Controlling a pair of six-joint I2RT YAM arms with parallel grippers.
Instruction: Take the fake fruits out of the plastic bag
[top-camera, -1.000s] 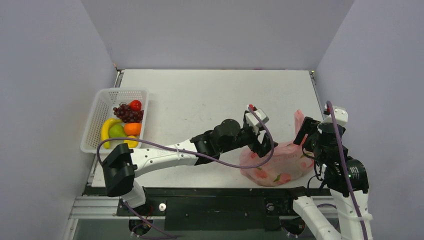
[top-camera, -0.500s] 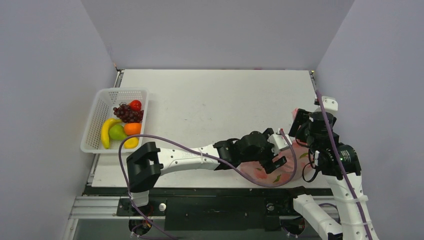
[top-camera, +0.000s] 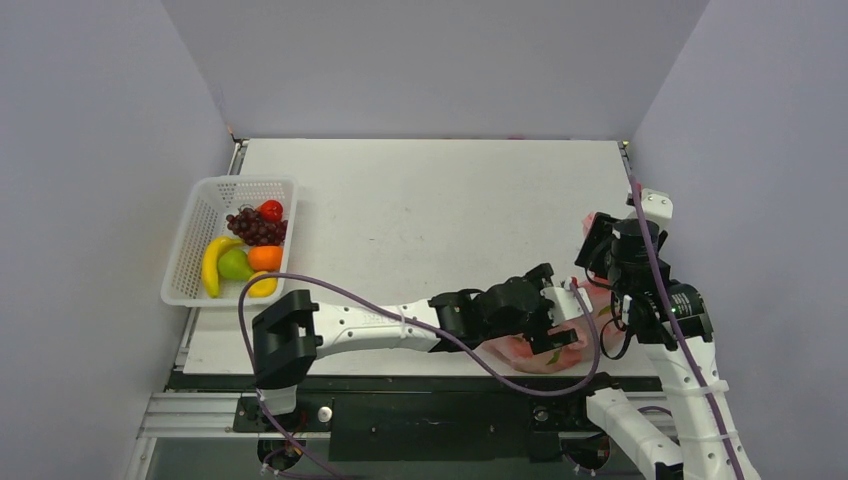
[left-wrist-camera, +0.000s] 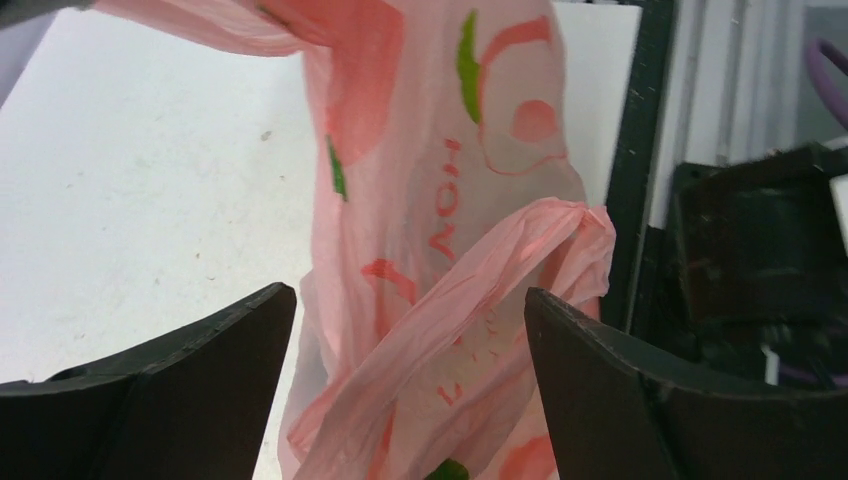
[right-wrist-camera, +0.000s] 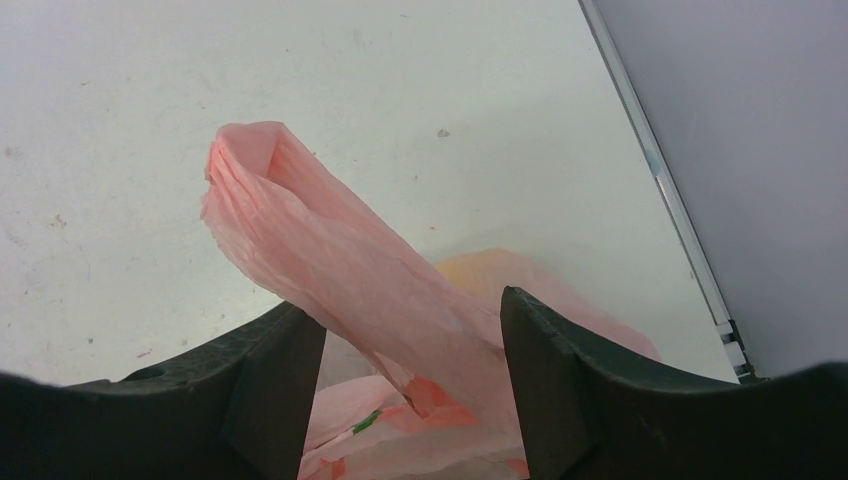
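The pink plastic bag (top-camera: 535, 352) lies at the table's front right corner, partly under both arms. My left gripper (top-camera: 556, 326) reaches across to it. In the left wrist view the left gripper (left-wrist-camera: 410, 295) stands open, with a twisted fold of the bag (left-wrist-camera: 450, 210) between its fingers, unpinched. My right gripper (right-wrist-camera: 403, 303) is open astride the bag's raised loop handle (right-wrist-camera: 320, 250). A faint orange-yellow shape (right-wrist-camera: 500, 272) shows through the film. Fake fruits lie in the white basket (top-camera: 200, 215): banana (top-camera: 210, 266), pear (top-camera: 235, 264), orange (top-camera: 265, 257), grapes (top-camera: 254, 228).
The basket sits at the table's left edge, far from the bag. The table's front edge and black frame rail (left-wrist-camera: 628, 170) run right beside the bag. The right wall (right-wrist-camera: 740, 150) stands close to my right arm (top-camera: 655, 300).
My left arm shifted a little and came lower over the bag. My right gripper shifted back over the handle and its jaws narrowed a little.
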